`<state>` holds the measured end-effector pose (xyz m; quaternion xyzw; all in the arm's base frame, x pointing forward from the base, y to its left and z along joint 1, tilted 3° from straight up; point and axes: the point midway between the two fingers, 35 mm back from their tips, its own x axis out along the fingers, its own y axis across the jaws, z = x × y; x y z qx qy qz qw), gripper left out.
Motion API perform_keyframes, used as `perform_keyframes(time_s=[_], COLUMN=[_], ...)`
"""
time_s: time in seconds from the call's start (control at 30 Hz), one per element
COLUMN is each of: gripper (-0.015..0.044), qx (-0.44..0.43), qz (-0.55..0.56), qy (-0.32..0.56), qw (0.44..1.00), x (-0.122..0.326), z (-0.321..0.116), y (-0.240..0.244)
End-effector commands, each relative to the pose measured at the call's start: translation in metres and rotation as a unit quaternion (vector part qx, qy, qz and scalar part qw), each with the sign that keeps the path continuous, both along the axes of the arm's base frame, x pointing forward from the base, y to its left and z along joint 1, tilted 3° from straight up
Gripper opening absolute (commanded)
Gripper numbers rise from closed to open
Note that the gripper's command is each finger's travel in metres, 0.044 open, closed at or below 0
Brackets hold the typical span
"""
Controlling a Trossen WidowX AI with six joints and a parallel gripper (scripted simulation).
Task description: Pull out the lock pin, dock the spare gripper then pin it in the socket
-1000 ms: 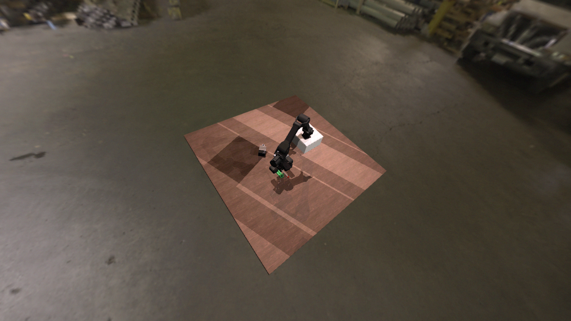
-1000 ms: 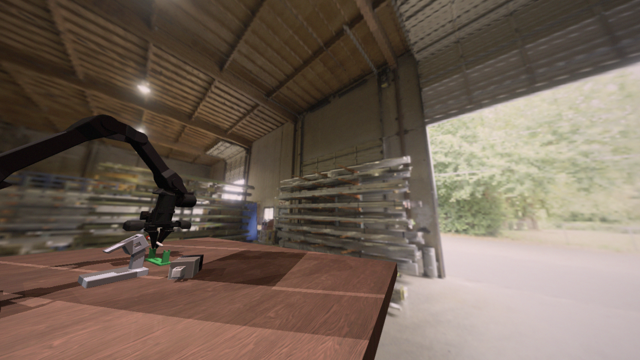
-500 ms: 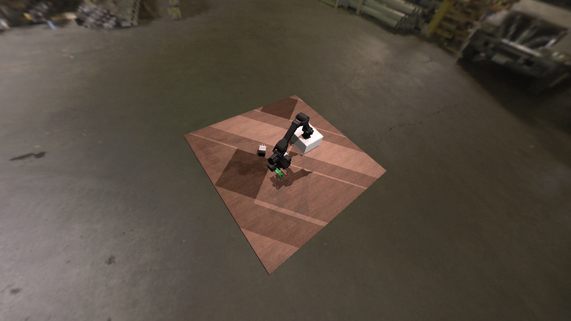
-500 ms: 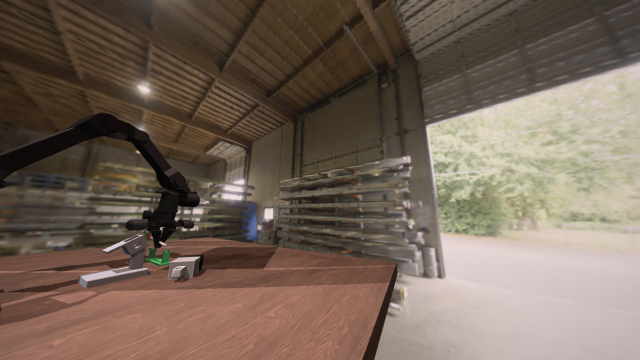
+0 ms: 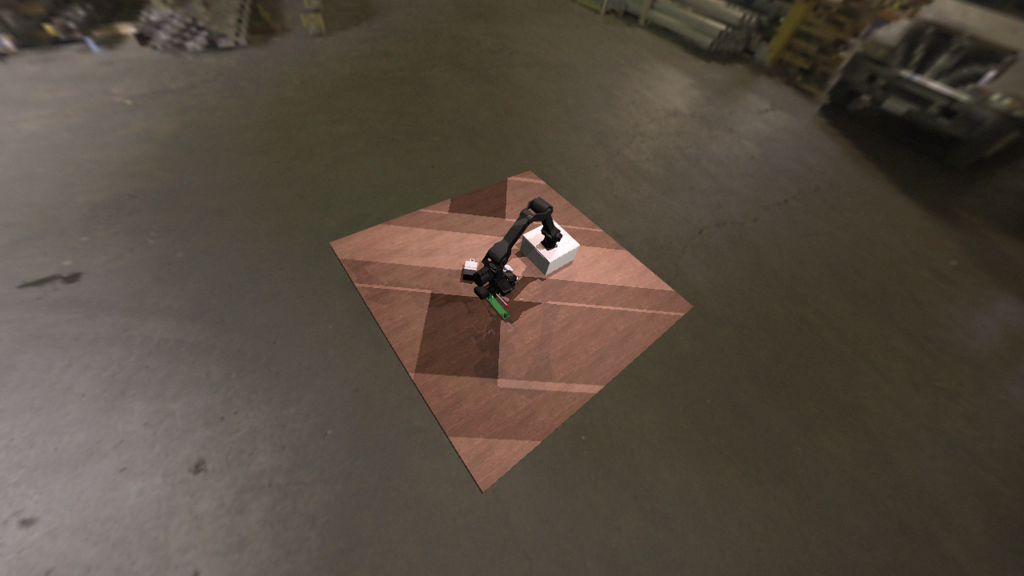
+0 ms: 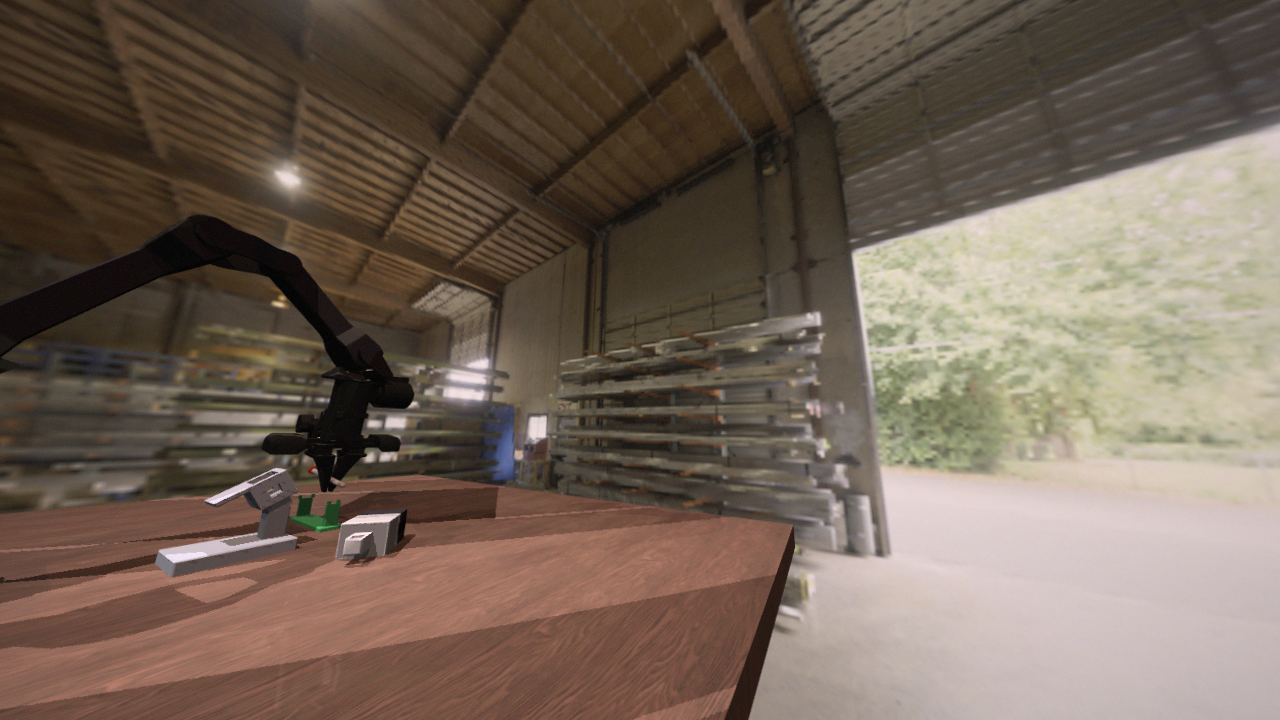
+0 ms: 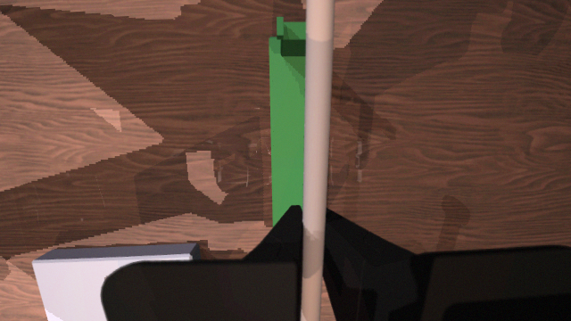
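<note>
In the exterior view, your silver mount (image 6: 279, 516) stands leftmost on the wood-grained table (image 5: 558, 343) (image 6: 501, 608) (image 7: 446, 134), striped with shadow. Next, your jaws (image 5: 498, 294) (image 6: 329, 486) are clamped on the pale lock pin (image 5: 507, 306) (image 6: 337, 482) (image 7: 318, 111), above the green cradle (image 5: 498, 307) (image 6: 315, 522) (image 7: 287, 134). Just right sits the spare gripper (image 5: 470, 270) (image 6: 368, 534), undocked. Bare wood runs from there to the table's right edge; beyond are racked lengths of stock (image 6: 689, 385) and an open doorway.

Pale lock pin (image 5: 504, 300) (image 6: 336, 482) (image 7: 318, 134) clamped in the jaws, grey mount (image 5: 509, 269) (image 6: 273, 519) (image 7: 76, 285) upright, grey-and-black spare gripper (image 5: 470, 269) (image 6: 374, 533) lying near the mount.
</note>
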<state>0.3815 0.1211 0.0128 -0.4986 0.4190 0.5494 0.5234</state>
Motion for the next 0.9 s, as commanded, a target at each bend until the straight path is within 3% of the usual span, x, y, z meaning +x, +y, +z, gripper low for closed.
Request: perform_keyframes(time_s=[0.0, 0.87], gripper=[0.0, 0.0], qx=[0.003, 0.001], qz=[0.003, 0.002], qy=[0.001, -0.004], qw=[1.0, 1.0], x=[-0.001, 0.001], z=[-0.001, -0.039], y=[0.0, 0.002])
